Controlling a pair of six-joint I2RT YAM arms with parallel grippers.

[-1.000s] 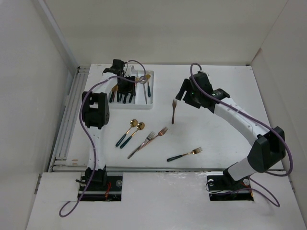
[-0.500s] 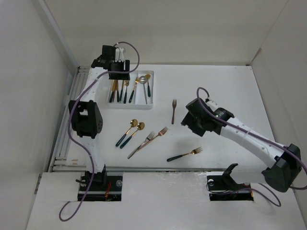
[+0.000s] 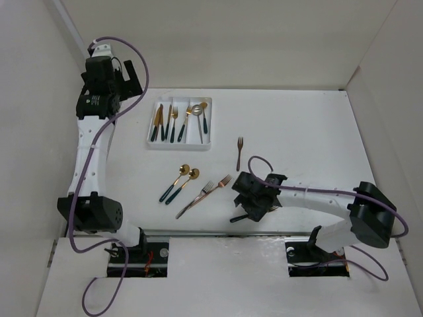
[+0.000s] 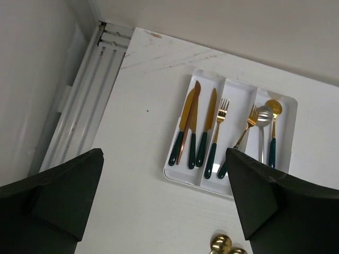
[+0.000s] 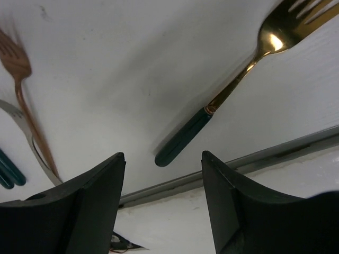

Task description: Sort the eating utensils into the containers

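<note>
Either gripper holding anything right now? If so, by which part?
Nothing held: left gripper open high above tray; right gripper open over a fork, at its handle end.

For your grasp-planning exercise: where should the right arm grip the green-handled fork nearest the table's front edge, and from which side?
Probably the green handle of the fork, from straight above, fingers either side: it lies flat, and the handle is straight and slim.

No legible text or labels anywhere.
</note>
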